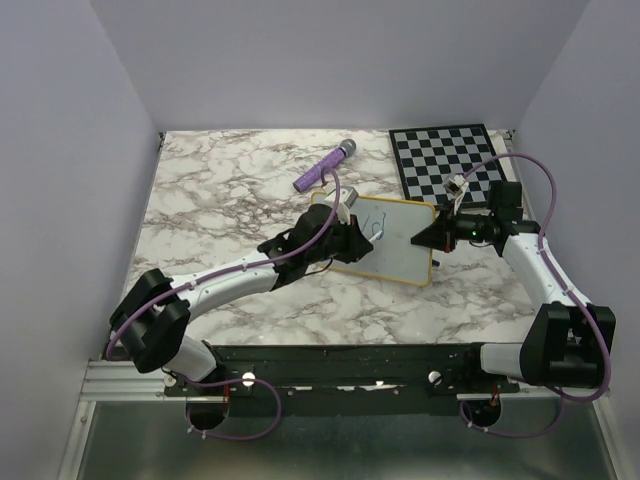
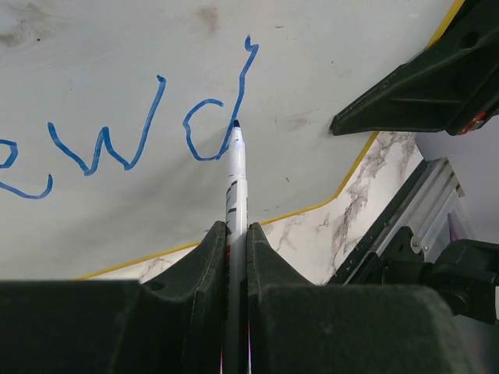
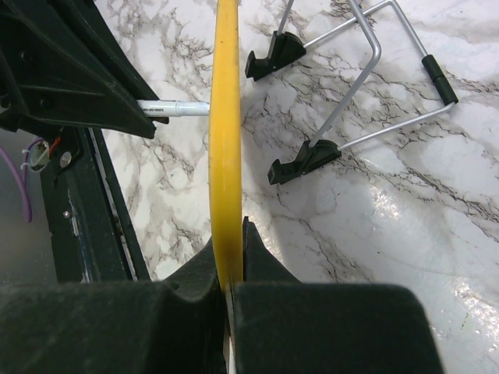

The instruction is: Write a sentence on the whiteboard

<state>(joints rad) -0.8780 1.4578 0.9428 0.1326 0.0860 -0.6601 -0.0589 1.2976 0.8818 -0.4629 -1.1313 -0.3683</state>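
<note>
Left hand [image 1: 350,232] pressing a pen [image 2: 235,167] to the whiteboard [image 1: 400,255], right hand [image 1: 432,238] pinching its edge.

From above: whiteboard right of centre, held up above the worktop [image 1: 230,190], near a checkered board [image 1: 448,160] at the far right; purple cylinder [image 1: 322,168] lying just past its far left corner; left hand over the board's left part, right hand at its right edge. Left wrist: fingers clamped tight around the pen, tip touching the white surface at the last blue letter of the sentence [image 2: 125,136], reading roughly "ewd" here. Right wrist: fingers closed on the yellow frame [image 3: 226,117], seen edge-on; wire stand [image 3: 351,93] with black feet on the marble just beside it.
</note>
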